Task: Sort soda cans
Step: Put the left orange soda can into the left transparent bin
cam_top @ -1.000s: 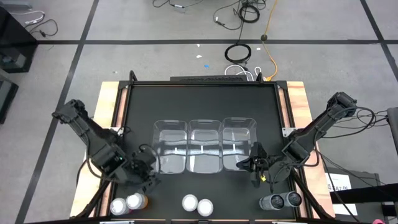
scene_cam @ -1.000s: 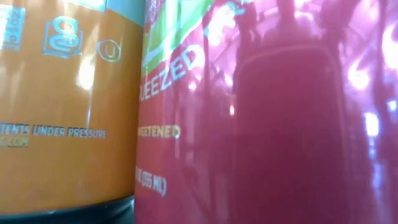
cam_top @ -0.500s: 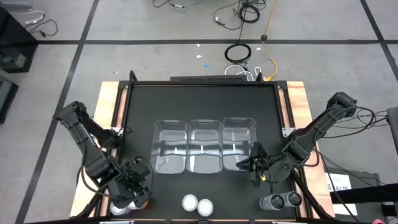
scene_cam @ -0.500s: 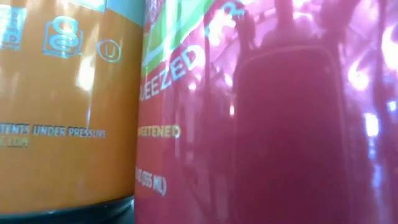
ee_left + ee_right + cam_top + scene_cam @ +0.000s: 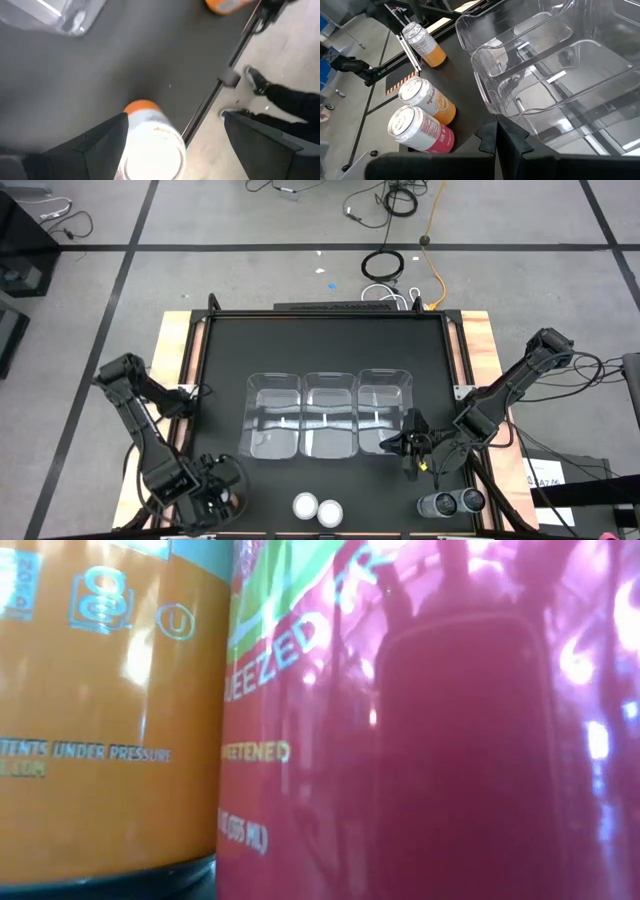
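**Bench** (image 5: 325,345): black top, wooden side rails.

**Bins**: three clear, in a row at the bench centre: left bin (image 5: 273,420), middle bin (image 5: 330,420), right bin (image 5: 385,415). Nothing in them that the views show.

**Cans**
- Orange can (image 5: 152,150): upright at the near-left corner, close to the near edge, white top facing up, lying between the left gripper's fingers. From above it is mostly hidden by that gripper.
- Second orange can (image 5: 432,102) and red can (image 5: 420,131): upright, touching side by side at the middle of the near edge, well short of the bins. Both fill the low view.
- Two dark cans (image 5: 437,504) (image 5: 470,500): just beside each other at the near-right corner.
- A sixth can does not show clearly.

**Left gripper** (image 5: 218,492): over the near-left corner, released, jaws spread wide either side of the orange can; one finger (image 5: 100,145) is just beside it, the other stands apart. Nothing grasped.

**Right gripper** (image 5: 497,134): clenched on nothing, hanging just beside the right bin's near-right corner, between that bin and the dark cans.

**Beyond the bench**: a person's shoe (image 5: 257,80) on the floor past the near edge.
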Motion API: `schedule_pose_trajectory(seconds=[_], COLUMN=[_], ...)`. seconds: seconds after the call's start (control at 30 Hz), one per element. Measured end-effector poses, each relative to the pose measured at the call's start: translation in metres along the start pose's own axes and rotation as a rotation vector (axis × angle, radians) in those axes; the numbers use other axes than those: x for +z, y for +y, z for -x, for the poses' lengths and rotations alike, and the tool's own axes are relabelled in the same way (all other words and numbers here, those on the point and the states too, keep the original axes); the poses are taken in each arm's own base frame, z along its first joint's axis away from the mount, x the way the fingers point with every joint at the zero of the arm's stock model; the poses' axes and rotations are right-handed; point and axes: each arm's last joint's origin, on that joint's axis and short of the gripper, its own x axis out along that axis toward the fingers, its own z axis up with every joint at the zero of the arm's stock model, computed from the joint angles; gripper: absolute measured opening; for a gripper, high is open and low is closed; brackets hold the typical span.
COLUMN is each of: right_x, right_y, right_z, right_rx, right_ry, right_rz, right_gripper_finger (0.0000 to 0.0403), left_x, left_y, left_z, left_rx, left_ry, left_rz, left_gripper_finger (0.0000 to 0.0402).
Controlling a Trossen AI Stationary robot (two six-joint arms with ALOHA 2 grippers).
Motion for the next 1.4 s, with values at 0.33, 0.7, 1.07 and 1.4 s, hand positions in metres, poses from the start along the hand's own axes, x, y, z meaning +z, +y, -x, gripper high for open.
schedule_pose_trajectory(seconds=[0.33, 0.7, 1.07, 1.4], right_x=[0.0, 0.001, 0.001, 0.001], right_y=[0.0, 0.0, 0.001, 0.001], right_z=[0.0, 0.0, 0.0, 0.0], right_rx=[0.0, 0.002, 0.003, 0.004], right_ry=[-0.001, -0.008, -0.009, -0.009], right_rz=[-0.017, -0.049, -0.065, -0.075], right_gripper_finger=[0.0, 0.0, 0.0, 0.0], left_x=[-0.015, -0.032, -0.037, -0.04], left_y=[-0.001, -0.004, -0.005, 0.002], left_z=[-0.008, -0.022, -0.037, -0.054], left_rx=[0.049, 0.111, 0.153, 0.164], left_ry=[0.03, 0.09, 0.094, 0.112], left_rz=[-0.049, -0.097, -0.124, -0.13], left_gripper_finger=[0.034, 0.034, 0.034, 0.034])
